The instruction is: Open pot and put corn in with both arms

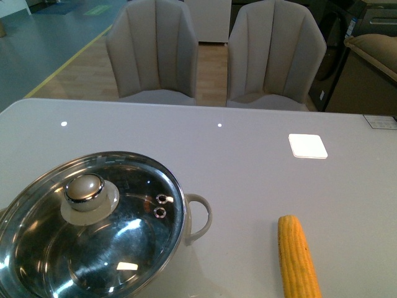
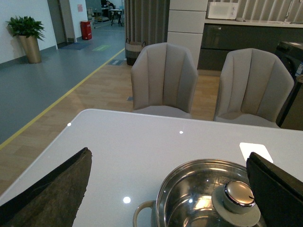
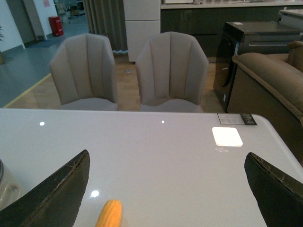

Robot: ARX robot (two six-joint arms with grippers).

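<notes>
Two things matter on the white table [image 1: 248, 167]: the pot [image 1: 181, 214] and the corn [image 1: 298, 257]. The pot's glass lid [image 1: 124, 242] is on, its rounded metal knob [image 1: 85, 188] up.

The front view shows pot and cob together, lying well apart, and it shows neither of my grippers. My left wrist view has the pot below and ahead of my left gripper [image 2: 169, 153], with the knob [image 2: 239, 193] close beside one finger [image 2: 277, 189] and no corn. My right wrist view has the cob's tip [image 3: 110, 213] below my right gripper [image 3: 166, 155], nearer one finger [image 3: 57, 194], and only a sliver of a pale pot handle [image 3: 7, 194] at the frame's edge.

Both grippers are spread wide, holding and touching nothing.

The frame edges cut off the near side of the pot and much of the cob. Beyond the table stand two grey chairs [image 1: 152, 53] [image 1: 276, 53].
</notes>
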